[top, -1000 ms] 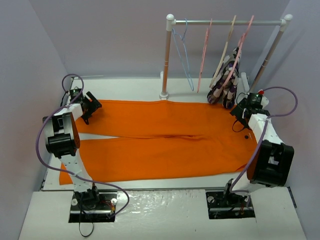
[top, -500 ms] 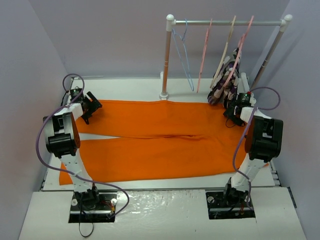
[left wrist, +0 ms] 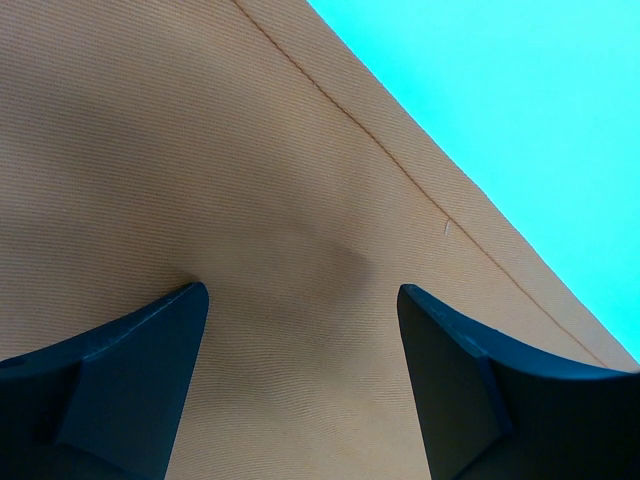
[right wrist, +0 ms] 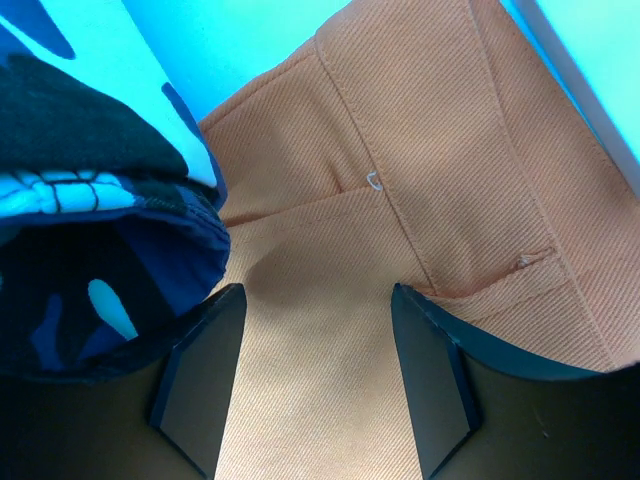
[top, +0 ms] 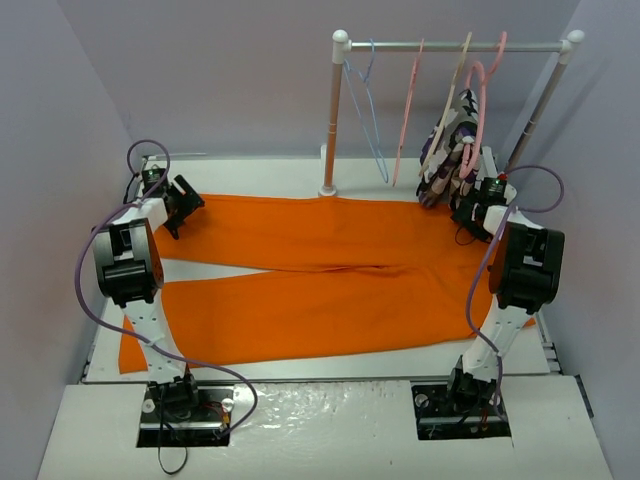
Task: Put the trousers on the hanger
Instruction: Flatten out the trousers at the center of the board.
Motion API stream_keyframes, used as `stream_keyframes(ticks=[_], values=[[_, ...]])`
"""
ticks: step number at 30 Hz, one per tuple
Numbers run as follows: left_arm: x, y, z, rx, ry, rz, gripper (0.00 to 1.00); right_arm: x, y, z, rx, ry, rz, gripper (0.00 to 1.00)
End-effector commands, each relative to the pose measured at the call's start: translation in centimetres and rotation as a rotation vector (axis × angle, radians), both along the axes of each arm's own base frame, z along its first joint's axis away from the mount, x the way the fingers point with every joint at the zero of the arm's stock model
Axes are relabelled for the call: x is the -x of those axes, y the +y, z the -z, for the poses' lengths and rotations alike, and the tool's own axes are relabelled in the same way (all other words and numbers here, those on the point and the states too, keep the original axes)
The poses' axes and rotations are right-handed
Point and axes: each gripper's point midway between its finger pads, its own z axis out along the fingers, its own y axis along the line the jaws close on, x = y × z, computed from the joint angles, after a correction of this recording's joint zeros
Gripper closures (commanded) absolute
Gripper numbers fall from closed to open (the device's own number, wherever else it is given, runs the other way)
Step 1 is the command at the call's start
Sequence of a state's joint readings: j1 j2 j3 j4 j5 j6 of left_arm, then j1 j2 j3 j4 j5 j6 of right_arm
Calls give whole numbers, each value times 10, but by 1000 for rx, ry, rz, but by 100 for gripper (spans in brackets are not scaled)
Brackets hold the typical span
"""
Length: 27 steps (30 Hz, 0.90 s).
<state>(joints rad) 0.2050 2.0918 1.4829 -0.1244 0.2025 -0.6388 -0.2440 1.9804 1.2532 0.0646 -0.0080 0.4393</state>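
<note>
**Clerk:** Item one, the trousers (top: 320,290)?

**Checker:** Orange, plain, spread flat on the worktop (top: 260,170). They run the whole way from the left jaws to the right jaws. The leg end lies under the left jaws and the waist end under the right jaws.

**Clerk:** Left jaws, condition?

**Checker:** Open, holding nothing. Both fingers (left wrist: 130,370) stand apart over the cloth, near a stitched edge. The cloth between them is slightly dimpled.

**Clerk:** Right jaws?

**Checker:** Also parted, nothing clamped. They are low over the waistband, with a seam and a small belt-loop stitch just beyond the fingertips (right wrist: 430,370).

**Clerk:** Item two, the hanger (top: 370,110)?

**Checker:** Light blue, thin wire. It hangs by its hook on the rail (top: 455,44), above and beyond both jaws, nearer the right pair, and well apart from the trousers.

**Clerk:** Other stock?

**Checker:** Two pink hangers (top: 410,100) and a beige hanger (top: 452,100) are on the same rail. A purple, white and black patterned garment (top: 450,150) hangs just beside the right jaws, crowding one finger in the right wrist view. I cannot tell whether it touches.
</note>
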Motion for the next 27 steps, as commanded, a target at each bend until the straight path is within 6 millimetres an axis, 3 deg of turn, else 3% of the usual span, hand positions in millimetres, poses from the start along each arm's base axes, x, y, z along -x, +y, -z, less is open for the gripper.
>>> stream_keyframes(ticks=[1,5,7,10,13,14,19,24,27], values=[[1,4,-7,-11,12,-10,25,-3,-13,-20,28,-28,19,41],[4,2,-59,-39,-74,5,21,4,-6,-55,29,-79,24,37],[18,-1,-85,-63,-97,7,19,21,-1,-67,22,-69,38,33],[55,-6,-98,-85,-61,-14,16,48,7,-78,0,-59,69,28],[107,-12,-103,-105,-16,-49,13,80,17,-87,-26,-50,95,22],[126,-14,-102,-108,1,-64,13,90,21,-89,-33,-47,99,20],[211,-24,-62,-105,157,-91,12,133,48,-74,-99,-2,70,18],[267,-37,-23,-52,249,-125,12,182,65,-41,-132,62,95,18],[286,-43,-2,-23,290,-150,12,199,67,-27,-134,87,113,17]])
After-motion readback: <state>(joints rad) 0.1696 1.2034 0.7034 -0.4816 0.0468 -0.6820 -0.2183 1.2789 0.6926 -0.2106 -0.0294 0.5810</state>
